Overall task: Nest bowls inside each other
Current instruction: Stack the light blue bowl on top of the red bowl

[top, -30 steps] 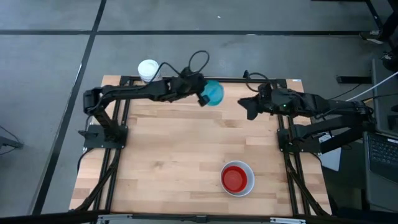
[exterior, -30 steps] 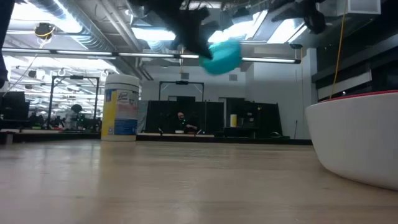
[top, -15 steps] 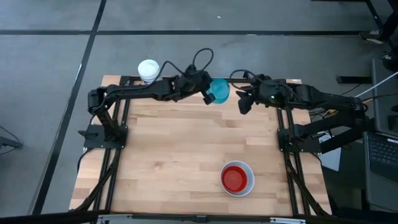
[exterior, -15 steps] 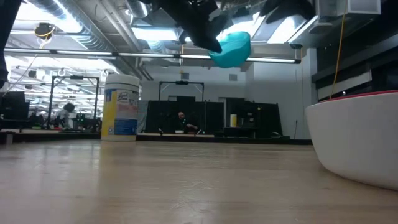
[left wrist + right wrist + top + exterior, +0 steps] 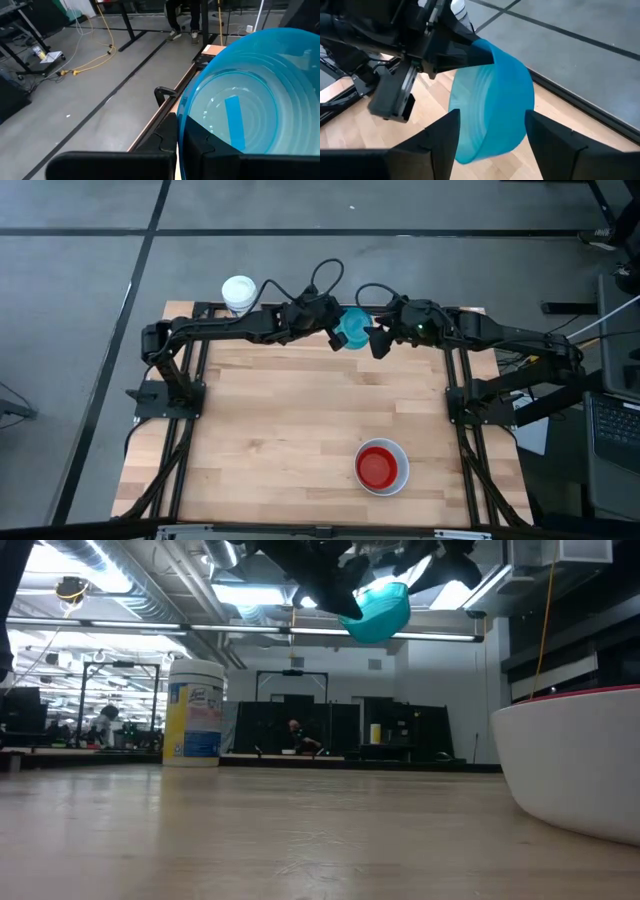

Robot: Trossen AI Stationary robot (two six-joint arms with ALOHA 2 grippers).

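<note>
Two bowls sit nested at the near edge, the red bowl (image 5: 377, 467) inside the white bowl (image 5: 398, 479). Farther back, the left gripper (image 5: 338, 336) is clamped on the teal bowl's (image 5: 352, 326) rim, held in the air; the right gripper's (image 5: 492, 131) spread fingers flank it. Beyond stands a white container (image 5: 238, 292).

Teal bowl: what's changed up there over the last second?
The left gripper, shut on the teal bowl, carried it right along the table's far edge. The right gripper swung in from the right, opened, and now straddles the bowl without clamping it. The white bowl with the red bowl inside and the white container stayed put.
</note>
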